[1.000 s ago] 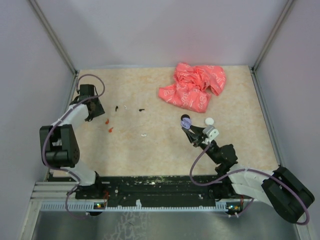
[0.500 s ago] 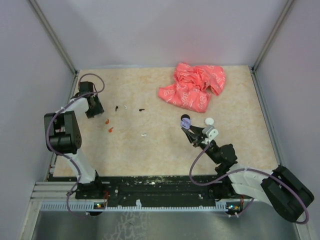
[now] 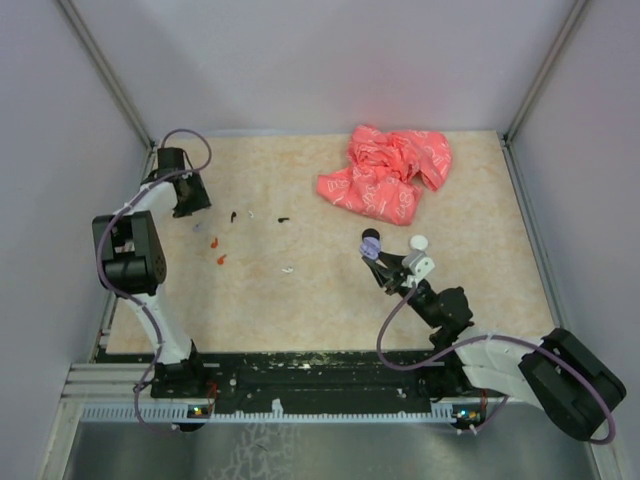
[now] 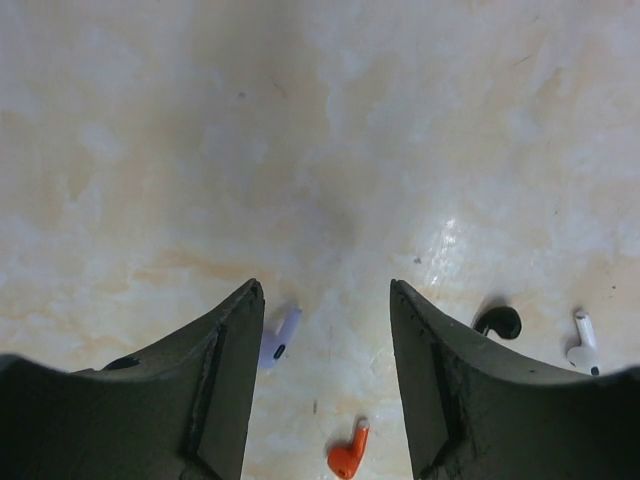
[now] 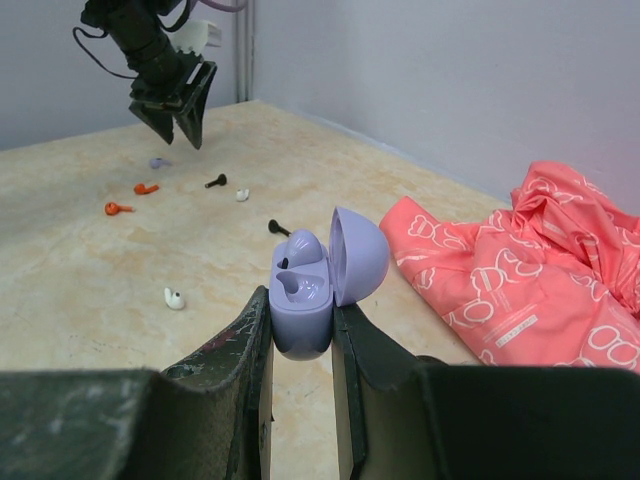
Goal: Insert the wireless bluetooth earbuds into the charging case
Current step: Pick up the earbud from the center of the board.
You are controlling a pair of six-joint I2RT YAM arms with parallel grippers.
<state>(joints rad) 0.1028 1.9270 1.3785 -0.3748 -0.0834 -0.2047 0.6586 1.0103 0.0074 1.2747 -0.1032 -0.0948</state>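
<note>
My right gripper [image 5: 301, 322] is shut on a pale purple charging case [image 5: 305, 296] and holds it upright with the lid open. One pale purple earbud [image 5: 304, 246] sits in one socket; the other socket is empty. The case also shows in the top view [image 3: 371, 244]. My left gripper [image 4: 325, 292] is open and empty above the table at the far left [image 3: 190, 196]. A loose pale purple earbud [image 4: 278, 338] lies by its left finger. An orange earbud [image 4: 347, 455], a black one [image 4: 498, 321] and a white one [image 4: 583, 345] lie nearby.
A crumpled pink cloth [image 3: 385, 172] lies at the back right. A white round disc [image 3: 418, 242] lies beside the right gripper. A second orange earbud [image 3: 221, 259], a black one [image 3: 283, 219] and a white one [image 3: 288, 269] lie mid-table. Walls enclose three sides.
My left gripper has moved a little toward the back wall, away from the orange earbuds. The right gripper and the case have not moved.
</note>
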